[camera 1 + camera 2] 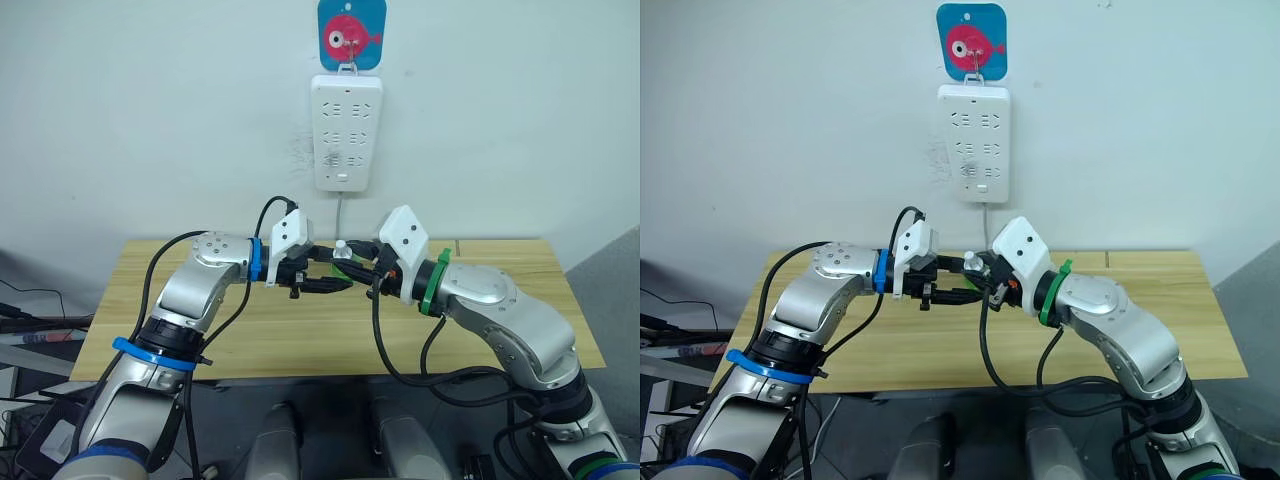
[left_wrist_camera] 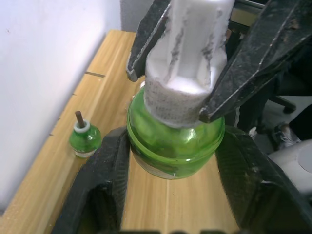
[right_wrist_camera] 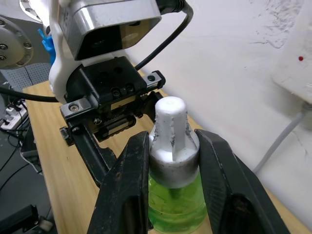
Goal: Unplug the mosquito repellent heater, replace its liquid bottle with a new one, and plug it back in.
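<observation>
- Left eye view: a pale wall (image 1: 150, 120) fills the background, and the power strip hangs on it.
- Wooden table (image 1: 500, 320): light planks, standing against the wall below the power strip.
- Power strip (image 1: 346, 130): long, white and upright, with a thin cable (image 1: 340, 215) dropping from its lower end toward the table.
- Left pincer (image 2: 176, 136): reaches in under the power strip. Its two black fingers are opening around the round body of the green bottle, one on each side.
- Right pincer (image 3: 173, 141): comes from the other side to the same spot below the power strip. Its fingers are clamped on the white cap, pressing both flanks of it.
- Green bottle (image 2: 170, 151): clear green plastic with a bulbous body and liquid inside. It is held in the air over the table, directly beneath the power strip and between the two pincers.
- White cap (image 3: 171, 122): ribbed and scuffed, with a narrower rounded tip. It sits on the neck of the green bottle.
- Fish plaque (image 1: 352, 33): blue with a pink fish, just above the power strip, which hangs from its hook.
- Small bottle (image 2: 84, 139): also green, with a white collar and a dark wick standing up. It rests upright on the table close to the wall, apart from both pincers.
</observation>
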Tool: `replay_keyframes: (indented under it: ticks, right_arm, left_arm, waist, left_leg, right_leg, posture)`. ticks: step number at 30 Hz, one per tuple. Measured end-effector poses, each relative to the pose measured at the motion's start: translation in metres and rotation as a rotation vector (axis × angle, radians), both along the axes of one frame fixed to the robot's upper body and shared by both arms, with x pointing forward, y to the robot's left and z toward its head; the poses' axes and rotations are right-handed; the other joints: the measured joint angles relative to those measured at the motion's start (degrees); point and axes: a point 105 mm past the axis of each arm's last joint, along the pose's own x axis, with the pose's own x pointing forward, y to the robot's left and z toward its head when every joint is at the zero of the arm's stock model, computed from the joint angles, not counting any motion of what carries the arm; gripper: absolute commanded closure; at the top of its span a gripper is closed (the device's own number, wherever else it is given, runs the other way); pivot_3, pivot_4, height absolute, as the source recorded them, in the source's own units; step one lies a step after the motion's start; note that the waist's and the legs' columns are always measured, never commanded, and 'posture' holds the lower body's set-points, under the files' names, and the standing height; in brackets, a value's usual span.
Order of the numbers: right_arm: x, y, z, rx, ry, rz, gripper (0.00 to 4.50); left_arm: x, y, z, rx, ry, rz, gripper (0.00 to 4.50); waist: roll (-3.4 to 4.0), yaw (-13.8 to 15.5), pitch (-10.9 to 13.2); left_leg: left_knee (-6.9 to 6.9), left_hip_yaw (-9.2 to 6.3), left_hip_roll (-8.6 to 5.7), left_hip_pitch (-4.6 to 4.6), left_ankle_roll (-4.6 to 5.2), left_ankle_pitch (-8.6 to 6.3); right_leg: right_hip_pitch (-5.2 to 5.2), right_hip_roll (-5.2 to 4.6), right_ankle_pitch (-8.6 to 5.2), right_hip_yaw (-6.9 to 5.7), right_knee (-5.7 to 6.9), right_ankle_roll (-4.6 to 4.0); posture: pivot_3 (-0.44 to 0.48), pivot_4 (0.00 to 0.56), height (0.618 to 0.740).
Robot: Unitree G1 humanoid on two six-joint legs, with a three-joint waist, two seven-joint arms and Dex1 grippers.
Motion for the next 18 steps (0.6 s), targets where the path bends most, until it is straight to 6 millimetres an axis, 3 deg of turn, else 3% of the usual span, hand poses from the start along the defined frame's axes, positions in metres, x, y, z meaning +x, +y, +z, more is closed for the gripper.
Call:
replay_keyframes:
  ticks: [1,7,18]
  right_arm:
    - [0.0,0.0,0.0,0.003,0.001,0.003,3.46]
    - [0.0,-0.002,0.01,0.071,0.008,0.009,3.46]
    - [0.0,0.0,0.015,0.131,0.031,0.01,3.46]
  left_arm:
    - [0.0,0.001,0.001,-0.004,-0.007,0.002,0.55]
    - [0.001,-0.002,0.013,-0.118,0.03,0.023,0.54]
    - [-0.005,-0.001,0.004,-0.116,0.082,0.029,0.54]
  waist:
    - [0.0,-0.01,-0.15]
    - [-0.04,-0.01,-1.18]
    - [0.02,-0.1,-2.1]
  left_leg:
    - [0.02,0.03,0.01,0.06,0.0,0.0]
    - [0.09,0.03,0.0,0.14,0.01,-0.01]
    - [0.11,0.03,0.0,0.16,0.02,-0.02]
  right_leg:
    - [0.02,0.02,0.0,0.05,0.04,0.0]
    - [0.16,0.03,-0.01,0.05,0.03,0.01]
    - [0.17,0.03,0.0,0.06,0.07,0.0]
  posture:
    - [-0.087,0.129,0.74]
    - [-0.091,0.124,0.74]
    - [-0.1,0.117,0.74]
